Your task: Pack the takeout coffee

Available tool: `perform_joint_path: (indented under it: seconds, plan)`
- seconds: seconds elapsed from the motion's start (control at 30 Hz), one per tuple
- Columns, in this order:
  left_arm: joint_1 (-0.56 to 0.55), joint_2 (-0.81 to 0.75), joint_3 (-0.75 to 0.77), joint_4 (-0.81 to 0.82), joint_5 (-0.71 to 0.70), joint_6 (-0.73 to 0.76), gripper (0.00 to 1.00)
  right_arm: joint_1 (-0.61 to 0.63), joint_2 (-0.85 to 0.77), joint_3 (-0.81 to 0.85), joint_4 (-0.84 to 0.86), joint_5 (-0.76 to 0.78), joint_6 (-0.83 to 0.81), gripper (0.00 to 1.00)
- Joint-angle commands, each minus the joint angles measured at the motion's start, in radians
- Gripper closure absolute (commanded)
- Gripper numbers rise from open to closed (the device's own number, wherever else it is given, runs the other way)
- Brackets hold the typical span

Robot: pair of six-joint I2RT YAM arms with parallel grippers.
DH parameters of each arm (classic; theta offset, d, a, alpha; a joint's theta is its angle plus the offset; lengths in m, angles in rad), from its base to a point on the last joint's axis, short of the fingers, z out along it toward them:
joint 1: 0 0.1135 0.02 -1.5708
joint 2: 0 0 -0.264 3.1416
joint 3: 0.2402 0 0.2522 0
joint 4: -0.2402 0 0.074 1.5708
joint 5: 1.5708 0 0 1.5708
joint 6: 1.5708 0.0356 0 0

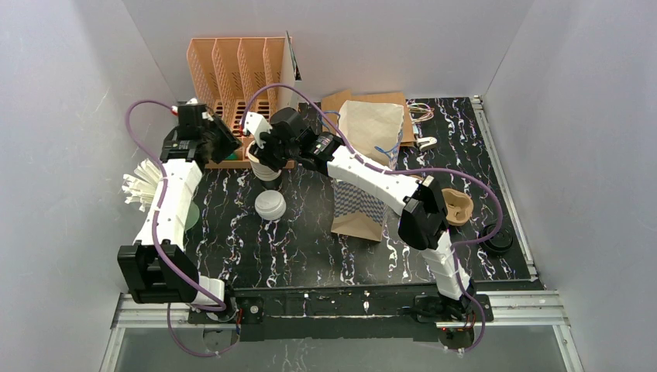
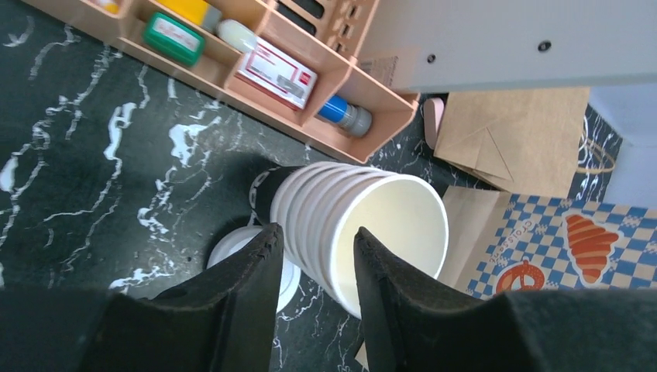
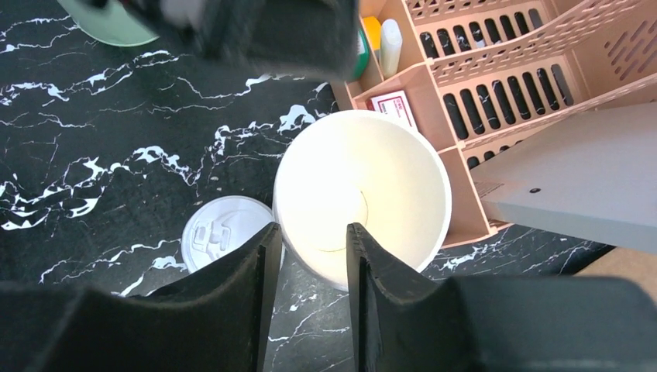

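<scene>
Cup stack [image 3: 372, 178] beneath right tool [image 3: 311, 232]

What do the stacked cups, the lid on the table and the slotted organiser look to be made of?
The stack of cups is most likely paper: matt white, thin rolled rims, a seam line on the inside wall. The lid is probably thin moulded plastic: white, slightly glossy, with embossed shapes on top. The organiser looks like rigid plastic: peach-coloured, smooth, with regular moulded slots.

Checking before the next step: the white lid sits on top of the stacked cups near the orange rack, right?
No. The lid lies on the table beside the stacked cups, near the orange rack; the right wrist view shows them uncovered.
</scene>
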Motion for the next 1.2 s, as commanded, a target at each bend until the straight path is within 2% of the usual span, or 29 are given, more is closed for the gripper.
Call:
perform_joint_path:
  seconds: [0.0,0.07,0.2,0.27,0.47,0.53,0.63,0.7,0.77,0.87,0.97,1.17]
  plan:
    - [0.093,-0.087,0.022,-0.035,0.061,0.018,0.62,0.008,0.019,0.068,0.033,-0.007,-0.023,0.59]
    - [0.107,-0.106,-0.001,-0.033,0.086,0.009,0.62,0.011,0.026,0.072,0.034,-0.006,-0.032,0.61]
    - [0.130,-0.147,-0.076,-0.001,0.135,-0.026,0.63,0.018,0.033,0.074,0.034,-0.022,-0.047,0.55]
    - [0.138,-0.163,-0.119,0.034,0.177,-0.046,0.66,0.020,0.038,0.077,0.033,-0.029,-0.050,0.53]
    - [0.145,-0.166,-0.219,0.112,0.286,-0.082,0.68,0.020,0.063,0.100,0.022,-0.026,-0.053,0.54]
    - [0.146,-0.167,-0.240,0.131,0.296,-0.088,0.68,0.021,0.069,0.104,0.019,-0.020,-0.056,0.57]
    - [0.146,-0.166,-0.274,0.169,0.330,-0.101,0.69,0.021,0.067,0.101,0.025,-0.016,-0.056,0.68]
    - [0.145,-0.159,-0.294,0.198,0.358,-0.107,0.68,0.021,0.059,0.092,0.035,-0.015,-0.054,0.71]
    - [0.146,-0.152,-0.308,0.223,0.383,-0.116,0.67,0.022,0.047,0.074,0.046,-0.020,-0.052,0.69]
    - [0.146,-0.144,-0.329,0.258,0.412,-0.130,0.66,0.024,0.031,0.061,0.053,-0.020,-0.050,0.56]
    - [0.144,-0.133,-0.344,0.284,0.429,-0.144,0.66,0.024,0.028,0.061,0.054,-0.014,-0.050,0.55]
    - [0.144,-0.118,-0.358,0.311,0.444,-0.157,0.67,0.024,0.019,0.057,0.056,-0.008,-0.050,0.65]
